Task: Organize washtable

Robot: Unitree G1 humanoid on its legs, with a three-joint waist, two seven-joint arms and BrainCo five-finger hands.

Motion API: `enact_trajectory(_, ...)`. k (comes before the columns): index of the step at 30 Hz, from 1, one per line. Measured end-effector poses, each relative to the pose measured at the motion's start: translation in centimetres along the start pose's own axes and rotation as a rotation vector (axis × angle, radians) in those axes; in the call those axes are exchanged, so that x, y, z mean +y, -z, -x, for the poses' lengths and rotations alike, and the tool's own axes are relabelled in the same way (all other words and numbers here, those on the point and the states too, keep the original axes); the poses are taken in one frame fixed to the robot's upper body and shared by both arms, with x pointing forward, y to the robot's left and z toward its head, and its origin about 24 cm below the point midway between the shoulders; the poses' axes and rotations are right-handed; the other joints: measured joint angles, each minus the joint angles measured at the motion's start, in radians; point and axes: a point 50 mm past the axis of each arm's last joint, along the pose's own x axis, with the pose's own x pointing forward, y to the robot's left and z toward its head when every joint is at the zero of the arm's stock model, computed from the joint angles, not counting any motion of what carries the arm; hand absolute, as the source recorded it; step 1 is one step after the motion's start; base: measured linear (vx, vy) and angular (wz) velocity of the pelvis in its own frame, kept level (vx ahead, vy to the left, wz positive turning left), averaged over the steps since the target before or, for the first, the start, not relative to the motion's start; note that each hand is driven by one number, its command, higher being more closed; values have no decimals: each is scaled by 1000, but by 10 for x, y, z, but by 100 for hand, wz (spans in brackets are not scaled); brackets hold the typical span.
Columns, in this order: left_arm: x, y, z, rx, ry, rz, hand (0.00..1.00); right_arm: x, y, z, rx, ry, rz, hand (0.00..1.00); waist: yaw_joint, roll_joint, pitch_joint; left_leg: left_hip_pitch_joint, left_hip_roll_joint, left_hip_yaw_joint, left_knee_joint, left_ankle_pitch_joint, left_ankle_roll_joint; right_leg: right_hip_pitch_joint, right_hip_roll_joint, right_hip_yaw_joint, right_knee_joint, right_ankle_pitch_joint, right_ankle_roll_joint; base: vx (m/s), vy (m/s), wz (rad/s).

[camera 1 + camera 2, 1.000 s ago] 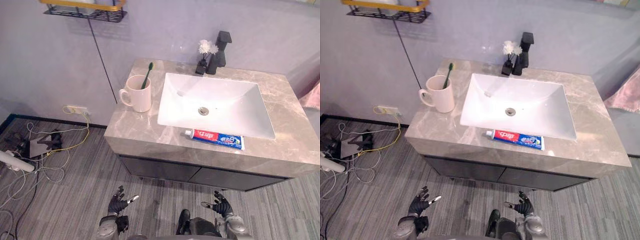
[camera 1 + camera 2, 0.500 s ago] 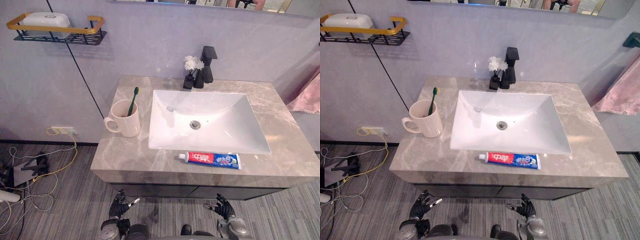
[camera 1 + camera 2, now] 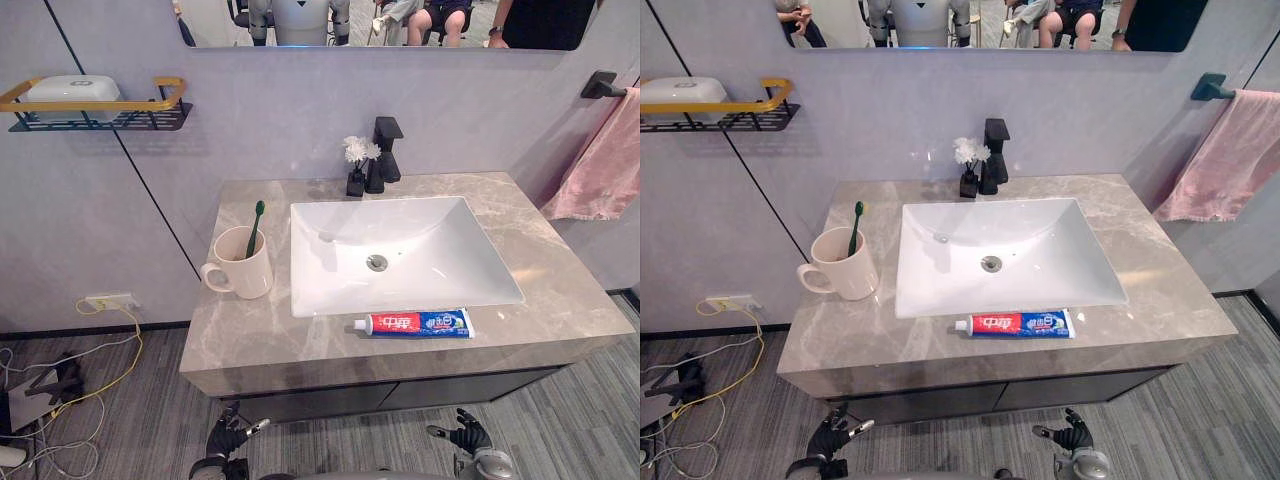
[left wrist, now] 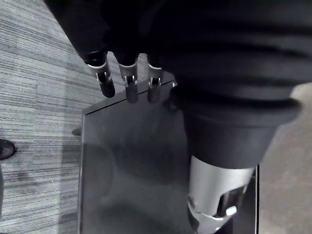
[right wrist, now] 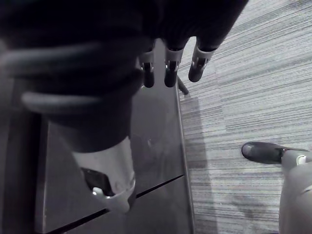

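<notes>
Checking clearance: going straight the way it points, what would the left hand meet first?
Probably the dark cabinet front below the countertop; the left hand's fingers aim at it, depth unclear.

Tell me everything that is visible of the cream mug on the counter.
The mug is cream, glossy, and looks ceramic, with a loop handle turned away from the sink. It stands upright on the grey marbled counter, left of the sink, close but not touching it. A green toothbrush leans inside, head up.
</notes>
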Motion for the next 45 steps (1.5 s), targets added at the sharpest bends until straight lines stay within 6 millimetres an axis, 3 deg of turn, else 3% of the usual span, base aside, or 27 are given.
enact_trajectory(7,-1,4,0,22,2,-5,0,0,4,0,16,0,-7,0,-1,2,1,-5,0,-11,-9,11,1,0,-5,-23,-1,0,0,-1,-1,7)
enact_trajectory(14,-6,12,-2,73,5,-32,0,-2,25,5,98,39,-147,0,1,15,8,-9,0,-22,-40,38,-1,7,-17,-61,-19,7,7,-27,-15,13)
enact_trajectory(20,-5,13,-4,88,-12,-38,0,-8,28,6,105,78,-197,0,0,21,17,-5,2,-44,-42,41,-5,32,-15,-85,-38,9,8,-17,-20,11)
enact_trajectory(23,3,13,-4,87,-41,-24,0,-13,26,5,99,96,-213,0,1,21,18,-7,1,-50,-43,41,-5,35,-15,-90,-41,9,8,0,-13,6)
enact_trajectory(26,39,2,-6,58,-157,17,0,-24,21,3,82,120,-214,0,1,20,20,-18,-1,-72,-42,43,-8,36,-17,-109,-41,8,9,-5,-7,16)
enact_trajectory(27,65,-9,-6,21,-239,30,0,-29,17,2,69,127,-207,0,3,19,22,-20,-2,-79,-42,45,-10,37,-16,-116,-40,8,9,-11,-8,19)
enact_trajectory(28,76,-14,-5,3,-270,33,0,-31,15,2,63,130,-204,0,3,19,22,-21,-2,-82,-42,46,-11,37,-16,-119,-40,7,9,-10,-11,21)
enact_trajectory(30,108,-43,-1,-108,-372,37,0,-38,12,2,46,142,-205,0,4,21,23,-25,-5,-112,-40,50,-12,45,-19,-151,-31,-5,11,-7,-16,35)
enact_trajectory(33,122,-82,6,-281,-433,44,0,-43,14,3,39,150,-208,0,23,24,25,-29,-10,-134,-39,51,-13,61,-22,-180,-29,-14,12,-24,-12,35)
enact_trajectory(34,124,-104,11,-379,-445,47,0,-44,15,4,35,153,-207,0,32,25,25,-35,-11,-148,-38,51,-13,61,-22,-191,-29,-17,12,-27,-10,31)
enact_trajectory(36,124,-136,22,-527,-463,44,0,-46,14,6,20,156,-205,0,52,30,28,-40,-15,-165,-38,54,-14,62,-24,-212,-27,-21,11,12,-3,32)
enact_trajectory(40,120,-196,59,-842,-513,21,0,-48,15,7,14,164,-214,0,58,43,32,-52,-23,-198,-26,57,-11,70,-28,-248,-27,-24,14,17,11,25)
enact_trajectory(43,100,-230,89,-1058,-499,-7,0,-49,18,8,22,165,-220,0,58,47,30,-66,-30,-218,-16,57,-11,68,-32,-266,-23,-31,13,2,18,24)
enact_trajectory(45,69,-253,112,-1239,-419,-56,0,-45,23,9,35,147,-231,0,58,48,30,-74,-34,-234,-3,57,-11,69,-35,-276,-9,-40,14,1,20,22)
